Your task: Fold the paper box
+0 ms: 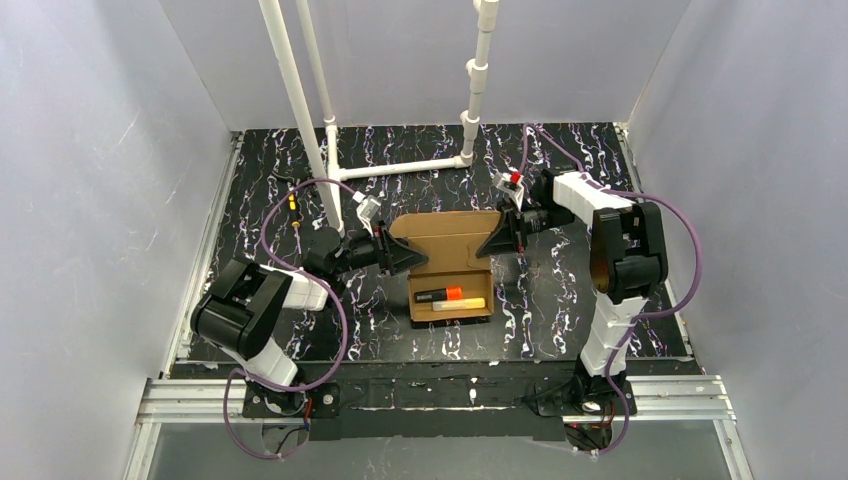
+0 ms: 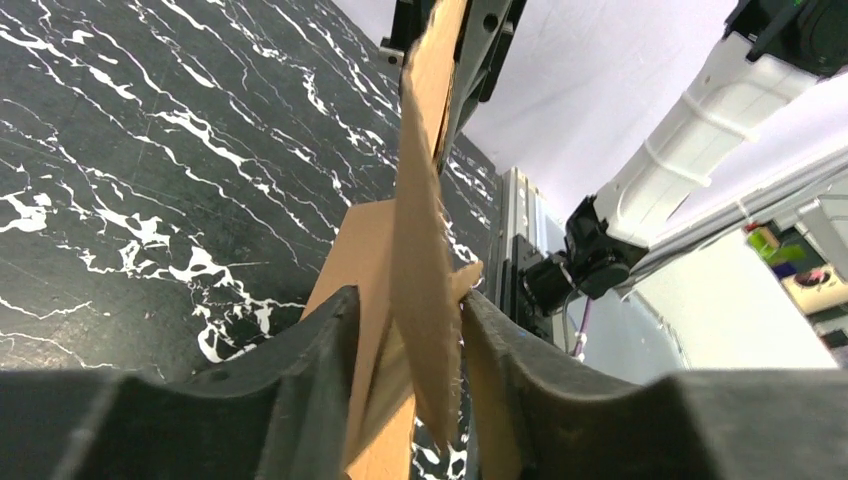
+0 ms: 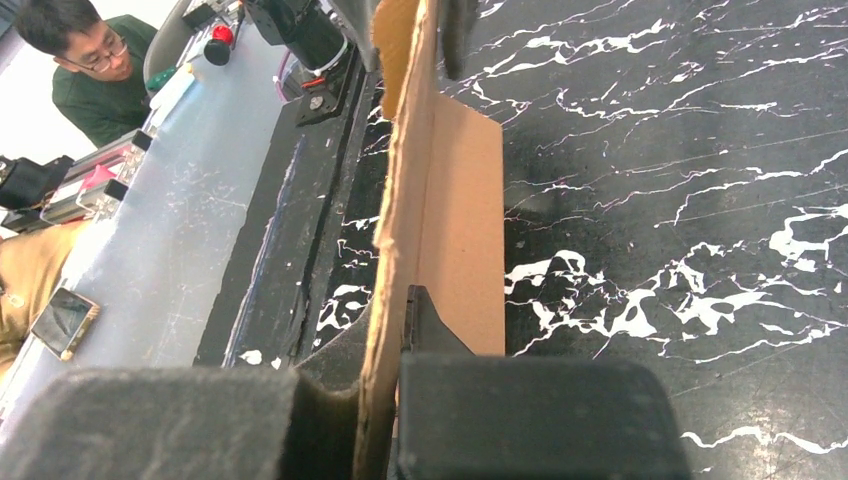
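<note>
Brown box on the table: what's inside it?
In the paper box lie a black marker with an orange end and a pale stick. The floor beneath them is covered.

My top camera hangs above and behind the near rail [image 1: 180, 398], looking down and forward over the whole bench [image 1: 560, 300] from far off. The left wrist camera sits low and very close behind the left pincer [image 2: 405, 330], facing across the bench towards the right arm [image 2: 690, 120], with the rail on its right. The right wrist camera is just as close behind the right pincer [image 3: 385, 340], facing the opposite way, with the rail on its left. All three views share the paper box [image 1: 450, 235], whose raised flap both wrist views meet edge-on.
</note>
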